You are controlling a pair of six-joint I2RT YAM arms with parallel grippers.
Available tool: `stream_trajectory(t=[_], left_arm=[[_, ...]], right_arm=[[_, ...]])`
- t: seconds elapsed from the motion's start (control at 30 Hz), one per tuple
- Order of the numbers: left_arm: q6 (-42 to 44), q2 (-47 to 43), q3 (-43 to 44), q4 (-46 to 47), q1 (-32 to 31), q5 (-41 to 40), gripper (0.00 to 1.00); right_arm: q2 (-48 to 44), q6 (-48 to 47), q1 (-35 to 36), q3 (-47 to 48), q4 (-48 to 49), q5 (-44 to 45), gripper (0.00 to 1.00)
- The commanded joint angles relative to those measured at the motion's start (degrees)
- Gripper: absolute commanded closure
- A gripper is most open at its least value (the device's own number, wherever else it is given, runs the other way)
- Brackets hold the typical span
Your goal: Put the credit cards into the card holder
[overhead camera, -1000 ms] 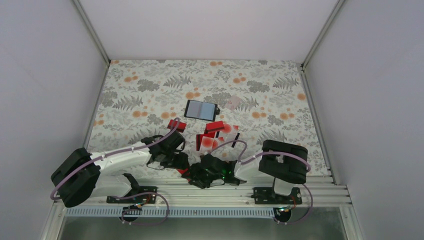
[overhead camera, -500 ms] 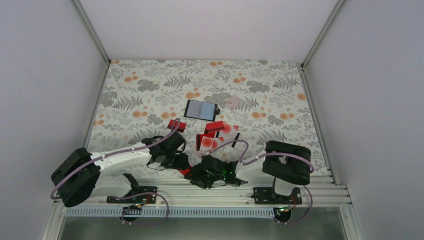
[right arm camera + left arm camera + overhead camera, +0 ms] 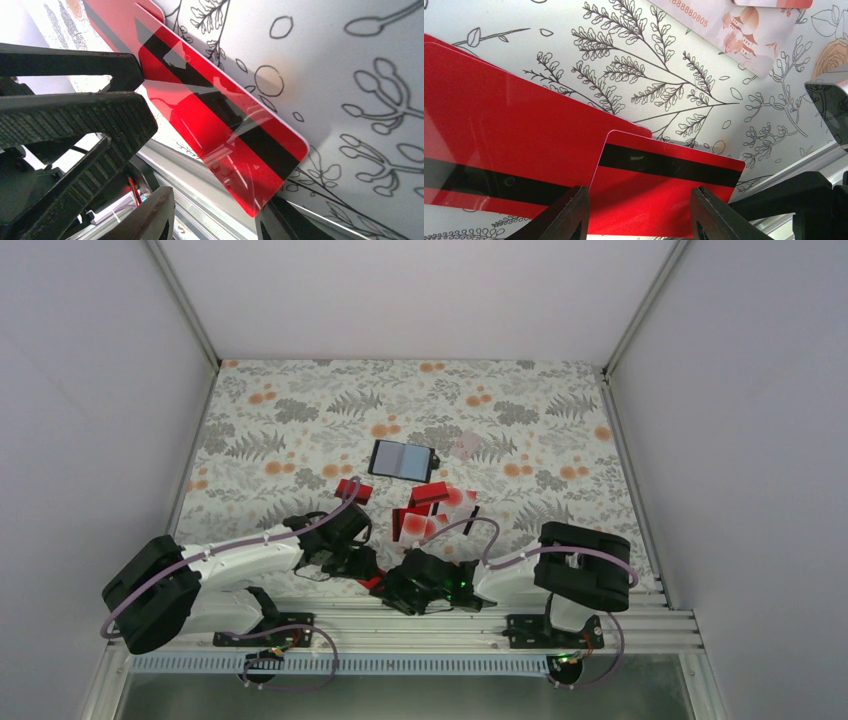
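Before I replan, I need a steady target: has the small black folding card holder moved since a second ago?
No; the card holder lies on the same spot of the floral tablecloth.

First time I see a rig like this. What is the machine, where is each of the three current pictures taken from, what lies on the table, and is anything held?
Two robot arms are bolted at the near edge of a table with a floral cloth. The overhead view looks down from behind them: left arm on the left, right arm on the right. The other two pictures come from cameras on the wrists, looking out past each arm's own two fingers. On the cloth lie the open card holder and, nearer the arms, a loose heap of credit cards. At the near edge, one red card with a black stripe sits between the fingers of both the left gripper and the right gripper. Whether either pinches it, the pictures do not show.
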Motion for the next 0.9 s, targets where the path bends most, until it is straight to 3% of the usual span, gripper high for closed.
stream_trajectory(t=[0.0, 0.87], left_arm=[[-0.4, 1.5, -1.6, 0.2, -1.5, 6.7, 0.49], [0.4, 3.5, -0.9, 1.0, -1.5, 7.1, 0.5]], right_arm=[[-2.1, -1.5, 0.1, 2.7, 2.1, 5.1, 0.59], [-3.5, -0.6, 2.2, 0.0, 4.4, 9.6, 0.61]])
